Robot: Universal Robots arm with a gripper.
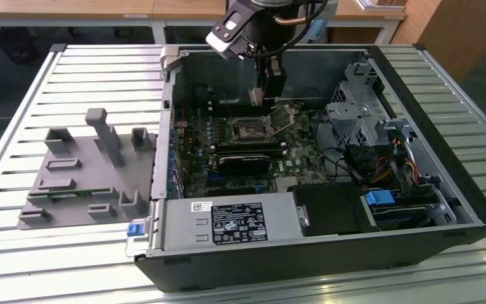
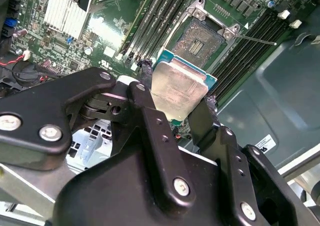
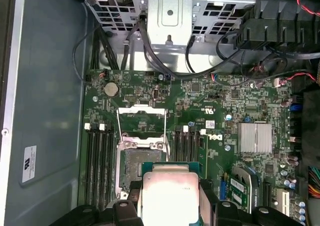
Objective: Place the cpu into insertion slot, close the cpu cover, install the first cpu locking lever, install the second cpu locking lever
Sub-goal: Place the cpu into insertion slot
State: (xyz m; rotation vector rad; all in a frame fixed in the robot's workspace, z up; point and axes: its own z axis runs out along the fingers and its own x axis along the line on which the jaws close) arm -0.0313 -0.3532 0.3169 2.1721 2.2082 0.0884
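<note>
My gripper [image 1: 260, 95] hangs inside the open computer case, just above the far side of the green board. It is shut on the cpu [image 2: 180, 91], a flat silver-topped square clamped edge to edge between the two black fingers [image 2: 205, 116]. In the first wrist view the cpu [image 3: 170, 193] hovers beside the insertion slot [image 3: 142, 161], a dark square socket lying bare. The cpu cover [image 3: 141, 120], a thin silver frame, stands swung open past the slot. A thin lever rod [image 2: 255, 40] sticks out from the slot [image 2: 205, 41].
Long black memory slots [image 3: 97, 166] flank the socket on both sides. A finned heatsink [image 3: 255, 136] and black cables [image 3: 150, 56] lie nearby. Outside the case, a grey fixture block [image 1: 83, 171] sits on the slatted table at the exterior view's left. The power supply [image 1: 226, 221] fills the case's near side.
</note>
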